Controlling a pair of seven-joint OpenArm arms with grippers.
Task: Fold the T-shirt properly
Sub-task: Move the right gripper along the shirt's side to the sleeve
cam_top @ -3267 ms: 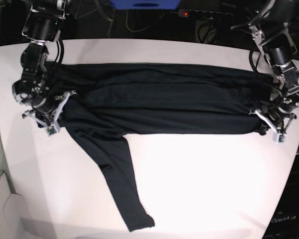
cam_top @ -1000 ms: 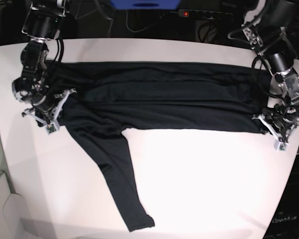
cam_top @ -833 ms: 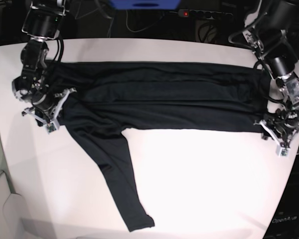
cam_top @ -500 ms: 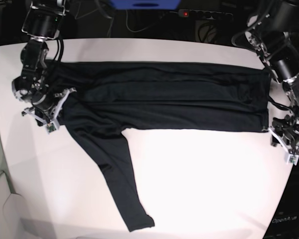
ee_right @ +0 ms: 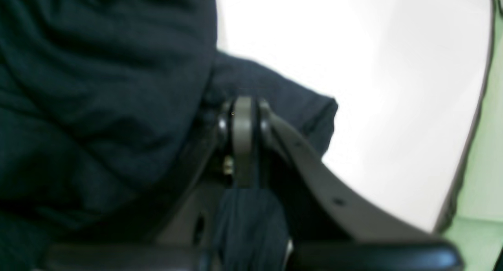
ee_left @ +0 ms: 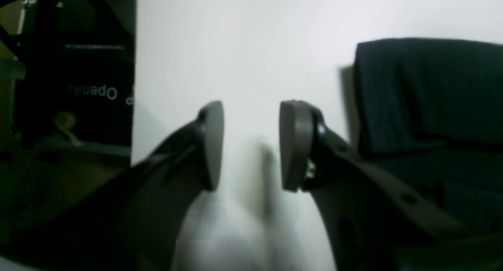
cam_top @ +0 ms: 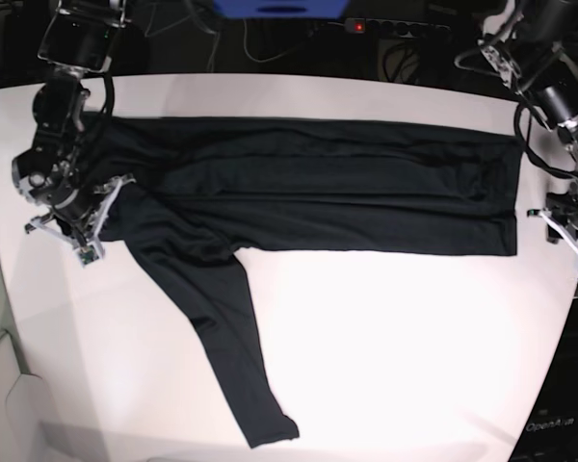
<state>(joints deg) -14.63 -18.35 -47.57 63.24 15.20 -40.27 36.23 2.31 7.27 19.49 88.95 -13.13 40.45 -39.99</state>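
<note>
The T-shirt (cam_top: 318, 192) is a dark band lying across the white table (cam_top: 414, 356), with one long sleeve (cam_top: 231, 337) trailing toward the front. At its left end my right gripper (cam_top: 72, 219) hovers above the cloth. In the right wrist view its jaws (ee_right: 243, 141) are pressed together with dark fabric (ee_right: 98, 86) lying below them. My left gripper (cam_top: 570, 231) hovers just beyond the shirt's right edge. In the left wrist view it (ee_left: 251, 145) stands open over bare table, and the shirt's folded edge (ee_left: 428, 94) lies beside it, apart from it.
The table's right edge runs close under my left gripper, with a black box (ee_left: 90, 90) bearing white lettering beyond it. A power strip (cam_top: 395, 27) and cables lie behind the table's far edge. A green floor strip (ee_right: 483, 165) shows past the left table edge.
My left gripper has drawn away from the shirt's right end, off the cloth toward the table edge. The right gripper has shifted slightly left without the fabric.
</note>
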